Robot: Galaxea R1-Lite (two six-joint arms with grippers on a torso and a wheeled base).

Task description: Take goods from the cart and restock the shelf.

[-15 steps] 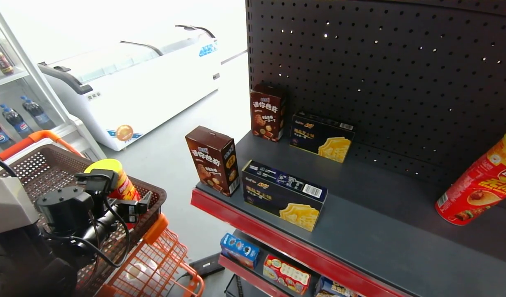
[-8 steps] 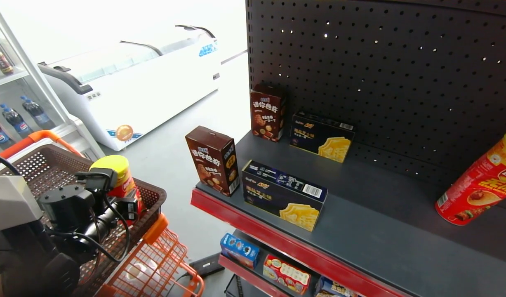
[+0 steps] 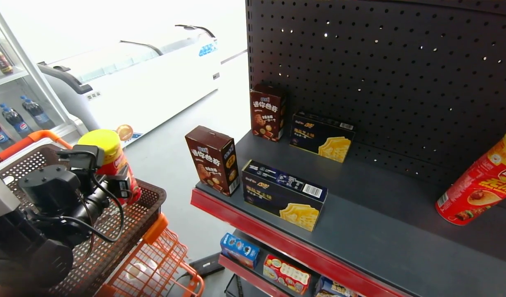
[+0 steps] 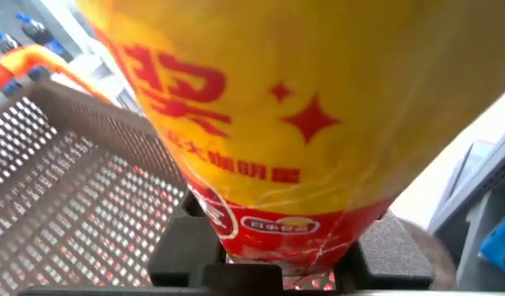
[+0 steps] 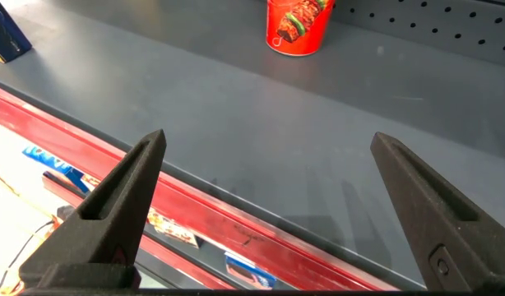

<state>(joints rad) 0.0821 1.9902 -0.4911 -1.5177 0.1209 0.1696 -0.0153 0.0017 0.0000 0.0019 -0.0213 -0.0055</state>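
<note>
Right now, left gripper (image 3: 105, 174): clamped on the crisp can (image 3: 117, 161), with a pad (image 4: 185, 247) on each side of its red lower part.
Crisp can: held lid-up and slightly tilted above the cart basket (image 3: 151, 196), to the left of the shelf (image 3: 380, 222).
Right gripper (image 5: 273, 210): fingers wide apart, hovering over bare shelf board near the red front edge.
Second crisp can (image 3: 479, 185): on the shelf's right side, standing upright near the pegboard (image 3: 380, 62); I can't tell if they touch.
Front row: front brown box (image 3: 213, 159) upright at the left corner, front blue box (image 3: 283, 194) just beside it.
Back row: rear brown box (image 3: 268, 112) and rear blue box (image 3: 322, 136), side by side near the pegboard.
</note>
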